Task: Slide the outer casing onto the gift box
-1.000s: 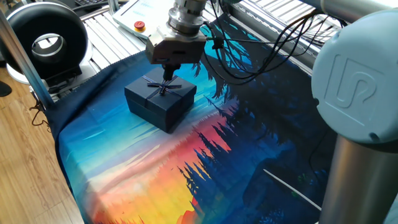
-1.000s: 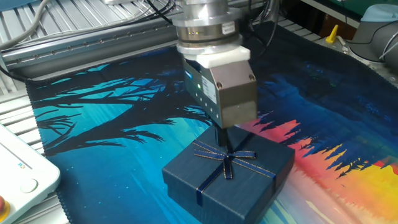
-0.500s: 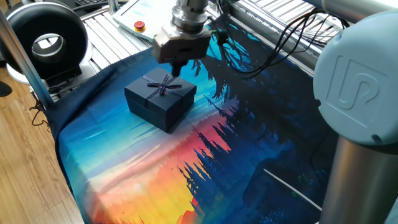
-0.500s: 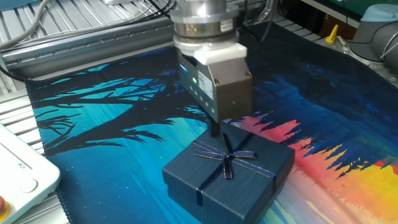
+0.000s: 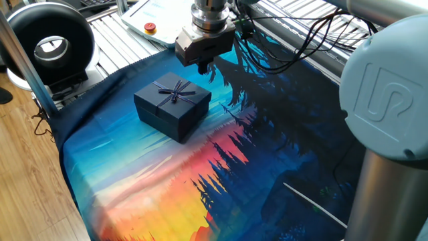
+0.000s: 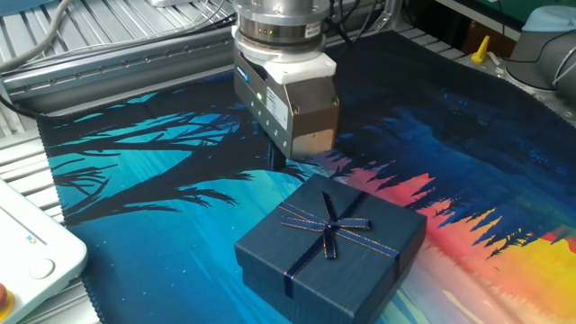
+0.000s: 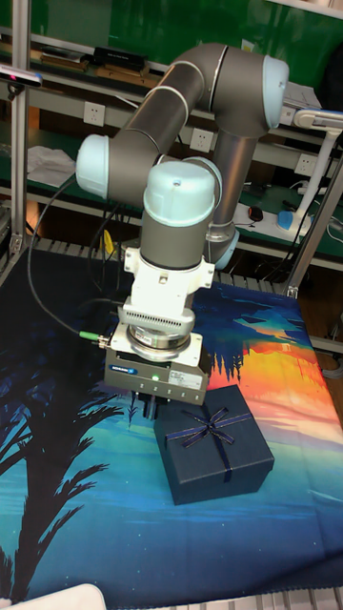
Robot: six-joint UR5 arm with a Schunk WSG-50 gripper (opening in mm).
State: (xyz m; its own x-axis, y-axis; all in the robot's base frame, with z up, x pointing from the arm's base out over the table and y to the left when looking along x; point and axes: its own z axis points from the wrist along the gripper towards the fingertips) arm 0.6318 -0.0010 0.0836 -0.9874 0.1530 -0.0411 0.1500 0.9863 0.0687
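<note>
The outer casing point(image 5: 172, 107) is a dark navy square cover with a thin ribbon bow on top. It rests flat on the printed cloth, also seen in the other fixed view point(image 6: 333, 243) and the tall view point(image 7: 214, 456). The gift box is hidden; only the casing's navy walls show. My gripper point(image 5: 203, 67) hangs above and behind the casing, clear of it. Its dark fingers look pressed together with nothing between them, and they show low under the body point(image 7: 143, 408) and mostly hidden behind it point(image 6: 277, 162).
A black round device point(image 5: 50, 43) stands off the cloth's left corner. A white pendant with a red button point(image 5: 150, 28) lies on the metal rails behind. Cables point(image 5: 294, 47) trail from the wrist. The arm's big grey joint point(image 5: 388, 100) fills the right side.
The gripper has moved back level from over the casing's bow, away from the box. The casing has stayed where it was.
</note>
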